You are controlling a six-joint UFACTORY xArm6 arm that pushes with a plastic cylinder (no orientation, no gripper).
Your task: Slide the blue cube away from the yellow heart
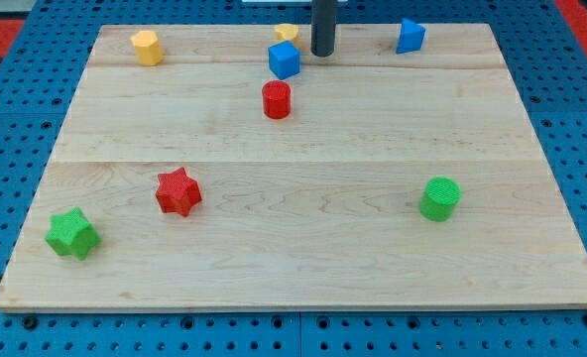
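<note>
One blue cube (pixel 285 59) sits near the top centre of the wooden board (pixel 303 238), just left of and slightly below my tip (pixel 321 53), which rests on the board beside it, apart by a narrow gap and pushing nothing. Its faces are plain ridged blue, with no readable writing, and the yellow heart (pixel 287 33) peeks out just above it, close behind.

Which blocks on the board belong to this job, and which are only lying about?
For the job: blue cube; yellow heart just behind it; my tip, right of the cube.

Lying about: yellow hexagonal block, blue triangular block, red cylinder, red star, green star, green cylinder.
</note>
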